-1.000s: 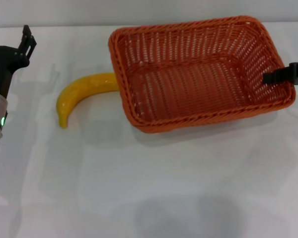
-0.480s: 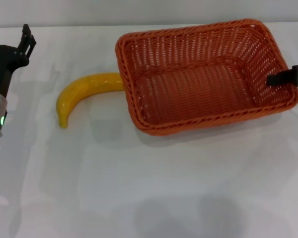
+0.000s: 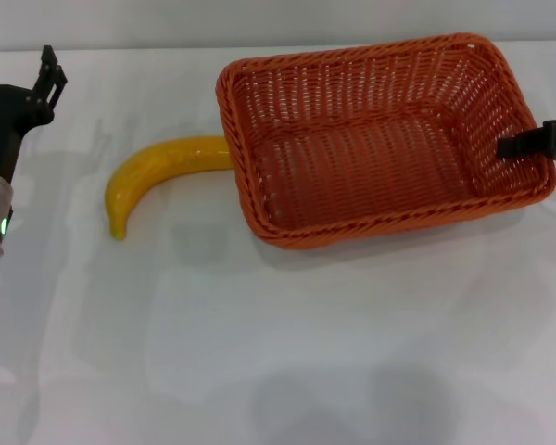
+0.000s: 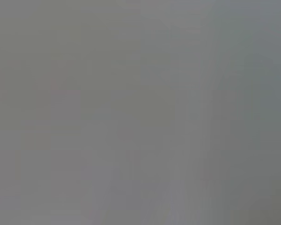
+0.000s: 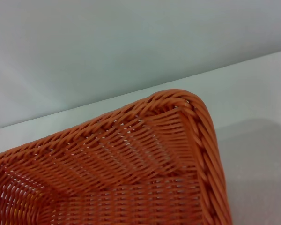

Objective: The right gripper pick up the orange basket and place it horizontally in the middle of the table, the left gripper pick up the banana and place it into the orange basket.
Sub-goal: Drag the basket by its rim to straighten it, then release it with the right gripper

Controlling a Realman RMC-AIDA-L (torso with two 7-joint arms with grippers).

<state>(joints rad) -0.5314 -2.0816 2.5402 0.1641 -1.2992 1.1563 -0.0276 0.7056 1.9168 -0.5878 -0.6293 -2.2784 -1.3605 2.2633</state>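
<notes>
At the basket's right rim, the right gripper has its fingers clamped on the weave. Banana lies on the worktop, touching the basket's left side. Left gripper hovers far left, fingers open.

Orange open-weave basket w/ braided rim; yellow banana, dark tip; plain white table; black grippers.
</notes>
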